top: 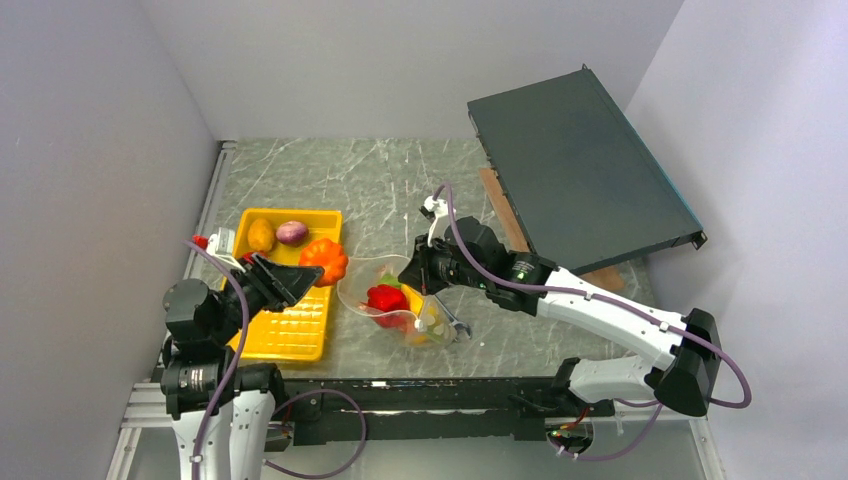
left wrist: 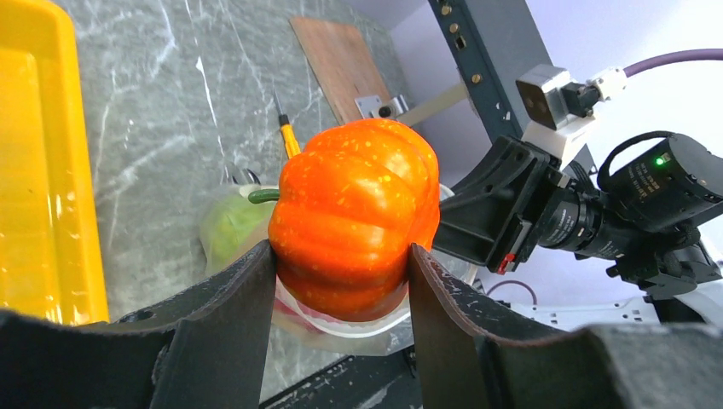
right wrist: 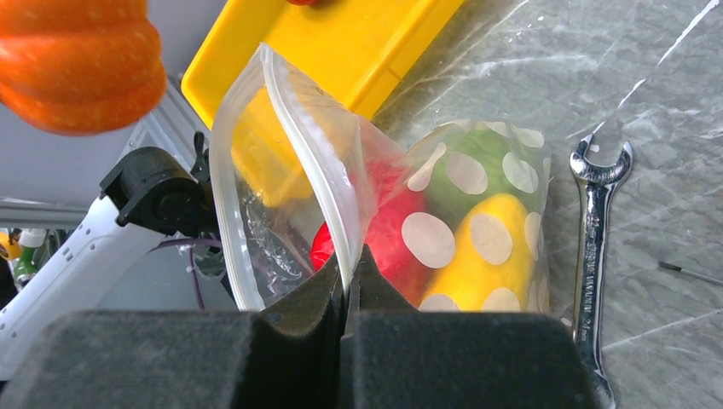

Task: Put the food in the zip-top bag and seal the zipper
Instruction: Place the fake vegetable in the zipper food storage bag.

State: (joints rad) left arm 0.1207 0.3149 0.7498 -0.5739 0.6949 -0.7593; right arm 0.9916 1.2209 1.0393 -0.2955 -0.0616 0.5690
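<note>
The left end effector [left wrist: 341, 256] grasps the orange pumpkin [left wrist: 354, 204] beside the zip-top bag [right wrist: 477, 213]; the right end effector [right wrist: 349, 277] pinches its rim. Perhaps three pieces [right wrist: 388, 234] inside, three in the tray [top: 290, 338], zipper [right wrist: 332, 200] open.

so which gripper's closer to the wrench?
Right. The right gripper, shut on the rim of the bag, sits just beside the wrench. The left gripper, holding the orange pumpkin, is across the bag from it, by the edge of the yellow tray.
</note>
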